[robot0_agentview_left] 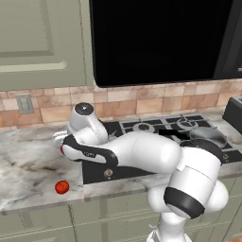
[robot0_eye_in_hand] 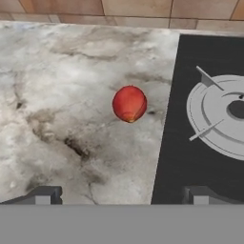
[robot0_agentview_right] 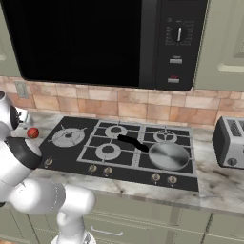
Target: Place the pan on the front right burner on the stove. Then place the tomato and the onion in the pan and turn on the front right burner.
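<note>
The pan [robot0_agentview_right: 167, 156] was seen resting on the front right burner of the stove [robot0_agentview_right: 71, 159], its black handle pointing back and to the left toward the middle of the cooktop. In the left base view the same pan [robot0_agentview_left: 208, 136] was found at the right end of the stove [robot0_agentview_left: 142, 126], partly behind the arm's elbow.

The arm was stretched out to the left over the marble surface [robot0_agentview_left: 28, 165]. In the hand view the gripper [robot0_eye_in_hand: 121, 195] was held above the surface [robot0_eye_in_hand: 62, 109], its two dark fingertips spread wide apart with nothing between them. A round red-orange fruit [robot0_eye_in_hand: 129, 103] was seen lying on the surface just beside the stove's left edge [robot0_eye_in_hand: 171, 157], apart from the fingertips. The large star-shaped burner [robot0_eye_in_hand: 219, 121] was visible on the black glass to the right of it.

In the right base view a small red ball [robot0_agentview_right: 32, 133] was seen near the stove's back left corner. In the left base view another red ball [robot0_agentview_left: 62, 187] lay near the front edge of the surface, left of the stove. Which of them was tomato or onion could not be told.

A toaster [robot0_agentview_right: 229, 142] stood on the surface to the right of the stove, and a black microwave [robot0_agentview_right: 119, 40] hung above it.
</note>
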Robot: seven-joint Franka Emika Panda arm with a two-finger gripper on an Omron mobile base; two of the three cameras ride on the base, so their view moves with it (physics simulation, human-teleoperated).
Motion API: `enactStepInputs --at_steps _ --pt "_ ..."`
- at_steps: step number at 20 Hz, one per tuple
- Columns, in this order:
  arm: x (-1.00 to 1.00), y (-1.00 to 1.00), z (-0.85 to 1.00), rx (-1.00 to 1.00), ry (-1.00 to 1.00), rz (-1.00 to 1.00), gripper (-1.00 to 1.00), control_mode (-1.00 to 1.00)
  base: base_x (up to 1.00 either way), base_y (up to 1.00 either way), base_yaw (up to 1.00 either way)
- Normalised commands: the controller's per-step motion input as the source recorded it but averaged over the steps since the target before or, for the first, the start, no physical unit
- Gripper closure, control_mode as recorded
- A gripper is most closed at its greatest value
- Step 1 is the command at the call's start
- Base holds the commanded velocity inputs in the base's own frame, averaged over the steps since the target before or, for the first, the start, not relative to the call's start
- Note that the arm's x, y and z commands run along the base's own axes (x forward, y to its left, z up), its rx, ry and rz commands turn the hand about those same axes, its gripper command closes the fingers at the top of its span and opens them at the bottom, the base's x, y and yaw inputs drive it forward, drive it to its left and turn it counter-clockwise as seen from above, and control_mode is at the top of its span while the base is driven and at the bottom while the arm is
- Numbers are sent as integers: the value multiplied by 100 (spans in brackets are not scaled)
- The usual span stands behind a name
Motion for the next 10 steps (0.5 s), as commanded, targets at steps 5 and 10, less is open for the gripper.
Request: enactStepInputs --at_steps 5,10 --pt "12 -3 -17 0 0 0 -100 -100 0 0 0" --pt "11 -1 -17 0 0 0 -100 -100 0 0 0"
